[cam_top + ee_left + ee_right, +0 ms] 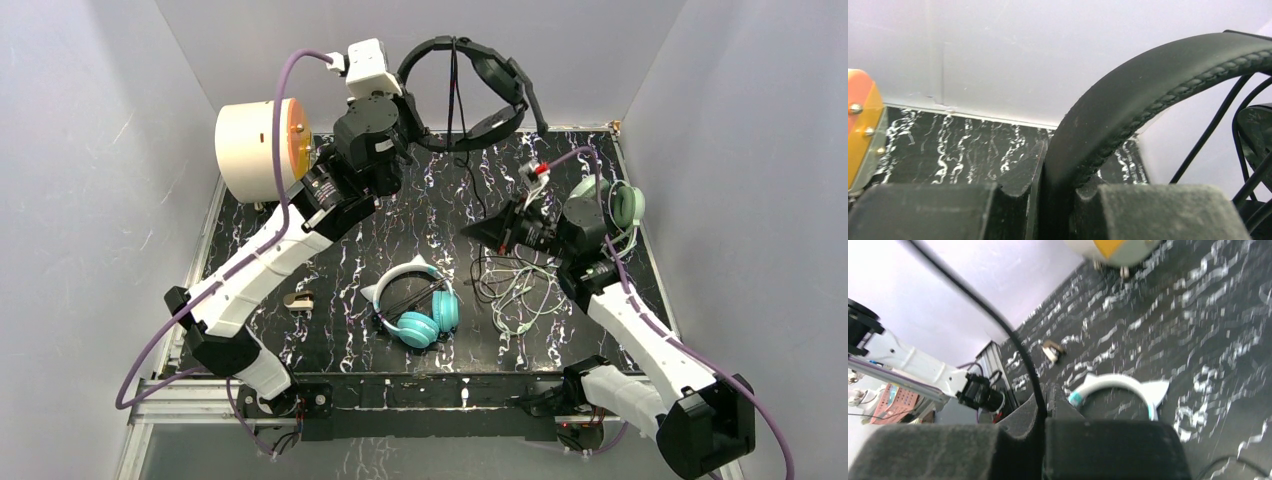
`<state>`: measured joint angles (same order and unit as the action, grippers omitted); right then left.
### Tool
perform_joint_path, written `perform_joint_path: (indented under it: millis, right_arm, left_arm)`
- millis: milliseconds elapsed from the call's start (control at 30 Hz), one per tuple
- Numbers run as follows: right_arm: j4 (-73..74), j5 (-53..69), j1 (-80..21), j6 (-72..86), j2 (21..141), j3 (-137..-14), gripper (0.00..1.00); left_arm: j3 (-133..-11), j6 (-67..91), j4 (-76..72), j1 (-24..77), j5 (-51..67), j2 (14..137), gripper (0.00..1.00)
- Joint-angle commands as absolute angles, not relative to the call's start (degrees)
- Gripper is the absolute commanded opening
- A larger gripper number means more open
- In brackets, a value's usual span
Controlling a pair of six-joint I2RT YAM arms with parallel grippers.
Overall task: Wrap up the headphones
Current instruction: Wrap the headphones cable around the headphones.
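My left gripper [408, 112] is raised at the back and shut on the stitched band of the black headphones [470, 90]. The left wrist view shows that band [1148, 85] pinched between the pads of this gripper [1058, 180]. A black cable [472, 185] hangs from the headset down to my right gripper [470, 232]. In the right wrist view this gripper [1044, 400] is shut on the black cable [998, 325]. The teal headphones [420, 310] with the white cat-ear band [1118, 382] lie mid-table. The sage-green headphones [620, 205] sit at the right behind my right wrist, their light cable [520, 295] loose on the table.
A cream cylinder with an orange face [255, 150] stands at the back left, beside my left arm. A small tan object [298, 300] lies on the black marbled table [330, 250] near the left arm. White walls [100, 150] close in the back and both sides.
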<state>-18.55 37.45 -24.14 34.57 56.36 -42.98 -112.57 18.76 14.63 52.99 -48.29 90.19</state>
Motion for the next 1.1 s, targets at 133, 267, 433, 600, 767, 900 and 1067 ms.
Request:
perform_joint_path:
  millis: [133,267,433,600,767,900,1067]
  right_arm:
    - [-10.8,34.3,-24.4,31.4,53.6,-39.5,0.0]
    - [-3.6,27.8,-23.8,29.7,56.5,-41.8,0.0]
    - [-11.1,39.2,-22.8,35.2,64.7,-37.0,0.0]
    - [-11.0,42.9,-22.6,33.0,68.8,-41.1,0.0]
    - [-2.3,44.4,-14.6,27.6,69.2,-48.5,0.0]
    - [-2.4,53.9,-3.9,28.3,70.3,-48.7,0.0]
    - [3.5,56.0,3.0,29.0,69.9,-51.4,0.0]
  left_arm:
    - [-118.5,26.7,2.1,53.2,-41.7,87.9,0.0]
    - [-120.2,31.0,5.7,53.1,-38.0,87.6,0.0]
    - [-121.9,32.7,6.8,53.1,-33.6,87.1,0.0]
    - [-124.4,36.9,12.2,53.1,-25.7,88.1,0.0]
    - [-128.3,39.1,19.8,52.0,-11.6,89.4,0.0]
    - [-123.3,42.0,24.8,49.6,7.1,86.6,0.0]
    - [-114.8,34.2,32.7,46.7,28.6,81.6,0.0]
